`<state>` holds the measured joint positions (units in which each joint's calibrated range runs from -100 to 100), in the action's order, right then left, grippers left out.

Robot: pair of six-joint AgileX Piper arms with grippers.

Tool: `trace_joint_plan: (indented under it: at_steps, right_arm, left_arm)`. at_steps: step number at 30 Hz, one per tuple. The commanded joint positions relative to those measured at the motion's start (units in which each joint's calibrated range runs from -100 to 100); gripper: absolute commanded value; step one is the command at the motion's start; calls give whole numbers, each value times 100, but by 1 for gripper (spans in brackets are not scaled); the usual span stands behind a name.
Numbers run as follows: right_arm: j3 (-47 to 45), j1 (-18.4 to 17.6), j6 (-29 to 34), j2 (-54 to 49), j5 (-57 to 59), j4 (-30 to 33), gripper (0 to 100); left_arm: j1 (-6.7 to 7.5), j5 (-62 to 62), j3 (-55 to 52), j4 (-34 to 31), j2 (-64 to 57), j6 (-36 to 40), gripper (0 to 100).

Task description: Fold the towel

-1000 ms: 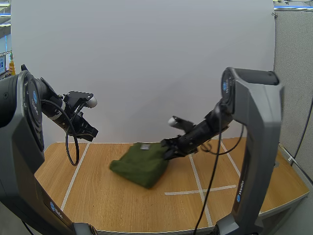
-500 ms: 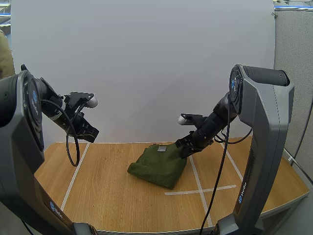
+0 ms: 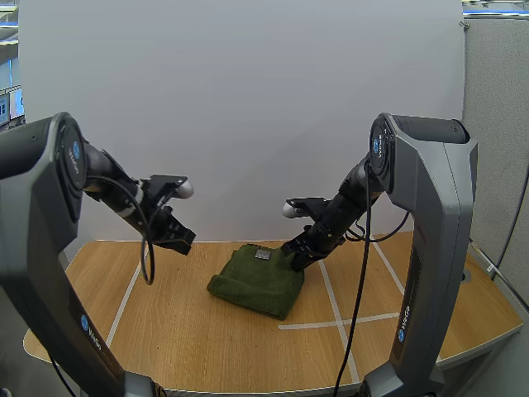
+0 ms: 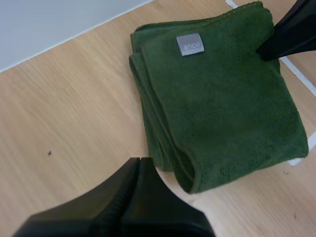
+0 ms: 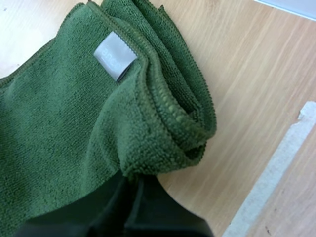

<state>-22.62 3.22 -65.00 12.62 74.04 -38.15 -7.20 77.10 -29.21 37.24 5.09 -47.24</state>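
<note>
The green towel [image 3: 256, 281] lay folded in a thick pad near the middle of the wooden table [image 3: 165, 331]. Its grey label [image 3: 263, 255] faced up at the far edge, and a white tape line [image 3: 329, 294] ran just beside it. The right gripper [image 3: 295, 259] sat at the towel's far right corner, the arm angled down and leftward, the fingers drawn tight together with the hem pinched at their tips. The left gripper [image 3: 183, 241] hung above bare wood left of the towel, apart from it — fingers closed into one dark wedge, holding nothing, arm stretched forward and tipped downward.
</note>
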Motion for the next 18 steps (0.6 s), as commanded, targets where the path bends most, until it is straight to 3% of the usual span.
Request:
trace_joint_plan:
  at_steps: [1, 7, 18]
  right_arm:
    - [40, -5, 25, -36, -17, 48, 0]
    - [40, -5, 94, -36, -17, 48, 0]
    - [40, -5, 134, -36, -17, 36, 0]
  left_arm:
    - [242, -411, 326, 132, 398, -37, 0]
    - [556, -339, 1056, 196, 1265, -37, 0]
    - [796, -149, 1240, 259, 2052, -174, 0]
